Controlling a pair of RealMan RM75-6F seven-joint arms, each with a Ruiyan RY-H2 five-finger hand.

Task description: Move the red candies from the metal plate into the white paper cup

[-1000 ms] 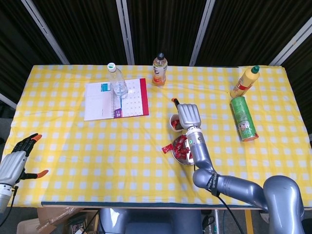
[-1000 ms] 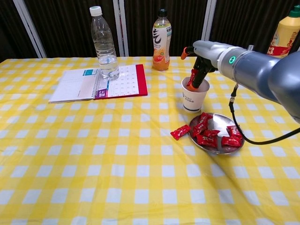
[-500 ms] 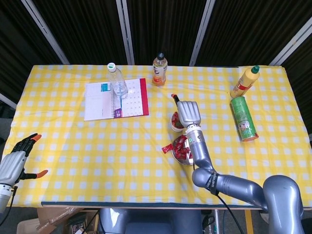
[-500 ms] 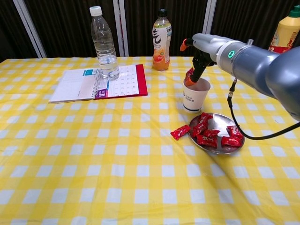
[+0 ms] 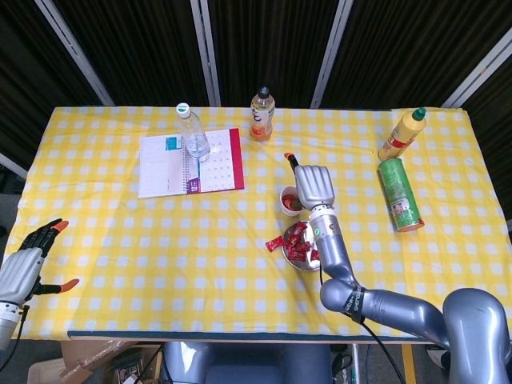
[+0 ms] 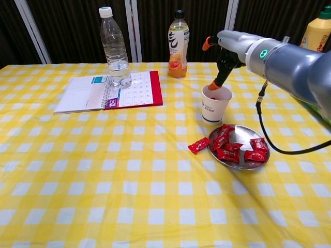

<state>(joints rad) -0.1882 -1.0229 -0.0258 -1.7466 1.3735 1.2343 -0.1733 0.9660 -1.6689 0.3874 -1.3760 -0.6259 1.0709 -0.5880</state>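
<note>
The white paper cup (image 6: pixel 215 104) stands mid-table and shows red candy inside in the head view (image 5: pixel 290 200). Just in front of it sits the metal plate (image 6: pixel 242 134) with several red candies (image 6: pixel 227 147) piled on its left and near sides. One loose red candy (image 6: pixel 199 145) lies on the cloth left of the plate. My right hand (image 6: pixel 227 49) hovers over the cup's far rim, one orange-tipped finger (image 6: pixel 214 85) pointing down just above the opening, with nothing visible in it. My left hand (image 5: pixel 24 268) hangs open off the table's near left corner.
A water bottle (image 6: pixel 114 49) stands on an open notebook (image 6: pixel 111 90) at the back left. An orange drink bottle (image 6: pixel 178 44) stands behind the cup. A yellow sauce bottle (image 6: pixel 315 36) and a lying green can (image 5: pixel 399 194) are at the right.
My right hand has risen out of the cup and shifted a little right. The red candy it held at its fingertips is gone from them. The left hand has not moved.
</note>
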